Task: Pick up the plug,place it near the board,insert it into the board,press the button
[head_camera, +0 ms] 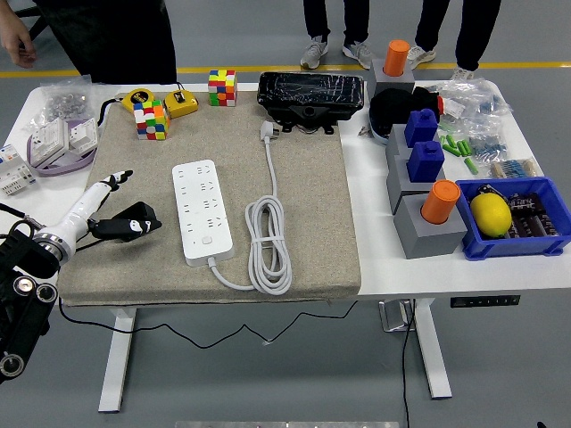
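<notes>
1. The robot's left hand (105,207) reaches in from the lower left of the frame over the beige felt mat (312,232) on the white table (393,267).
2. Its thumb lies at the black adapter plug (138,215), the fingers spread clear of it. Whether the thumb touches the plug I cannot tell.
3. The plug sits at the left side of the mat, left of the white power strip board (202,210) and apart from it. Its thin black cable (178,334) hangs below the table's near edge.
4. The board lies lengthwise in the middle left of the frame. Its white cord (268,241) is coiled just to its right, with the white cord plug (267,132) higher up.
5. Along the top sit two colourful puzzle cubes (151,119), a yellow tape measure (181,102) and a black wrapped device (310,96).
6. At the right, a blue bin (535,242) holds a yellow lemon (491,214), beside grey blocks with orange cylinders (439,201).
7. People's legs (337,27) stand at the top of the frame.
</notes>
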`<state>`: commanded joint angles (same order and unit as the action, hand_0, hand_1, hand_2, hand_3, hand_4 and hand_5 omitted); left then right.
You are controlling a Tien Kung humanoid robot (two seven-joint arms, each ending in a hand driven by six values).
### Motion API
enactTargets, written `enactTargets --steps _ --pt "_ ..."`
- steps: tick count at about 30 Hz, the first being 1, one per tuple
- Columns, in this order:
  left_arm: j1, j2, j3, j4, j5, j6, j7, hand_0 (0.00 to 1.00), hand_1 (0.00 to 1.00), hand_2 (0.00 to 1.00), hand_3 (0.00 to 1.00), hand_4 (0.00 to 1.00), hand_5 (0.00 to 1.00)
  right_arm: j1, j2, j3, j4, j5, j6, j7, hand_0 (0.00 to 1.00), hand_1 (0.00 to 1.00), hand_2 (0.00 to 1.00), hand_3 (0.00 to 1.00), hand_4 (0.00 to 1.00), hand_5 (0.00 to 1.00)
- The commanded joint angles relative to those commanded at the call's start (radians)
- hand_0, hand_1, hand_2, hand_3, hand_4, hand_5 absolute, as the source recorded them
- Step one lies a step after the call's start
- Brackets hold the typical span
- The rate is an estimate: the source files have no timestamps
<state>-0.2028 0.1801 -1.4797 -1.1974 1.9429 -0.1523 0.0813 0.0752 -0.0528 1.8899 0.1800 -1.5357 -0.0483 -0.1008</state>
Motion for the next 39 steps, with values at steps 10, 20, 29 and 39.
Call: enactTargets --steps 10,20,29,39 --pt "-0.010 -0.003 0.020 0.034 0.083 0.043 -0.011 0.998 0.998 0.998 0.998 0.998 0.149 -0.002 -0.004 0.002 0.000 0.000 -0.001 -0.001 0.813 0.724 0.715 0.763 0.998 0.998" --pt "-0.019 -0.008 0.036 0.067 0.114 0.055 -0.012 0.998 0.998 0.982 0.972 0.998 0.123 -0.003 -0.003 0.002 0.000 0.003 -0.002 -0.001 0.813 0.725 0.715 0.763 0.998 0.998" --pt "-0.021 -0.011 0.044 0.086 0.126 0.086 -0.019 0.809 0.888 0.874 0.869 0.998 0.126 -0.004 -0.004 0.001 0.000 0.002 -0.002 -0.001 0.813 0.725 0.715 0.763 0.998 0.998" --pt "-0.017 -0.029 0.032 0.075 0.145 0.112 -0.019 0.610 0.679 0.617 0.553 0.998 0.126 -0.001 -0.005 0.007 0.000 0.002 -0.004 -0.001 0.813 0.725 0.715 0.763 0.998 0.998"
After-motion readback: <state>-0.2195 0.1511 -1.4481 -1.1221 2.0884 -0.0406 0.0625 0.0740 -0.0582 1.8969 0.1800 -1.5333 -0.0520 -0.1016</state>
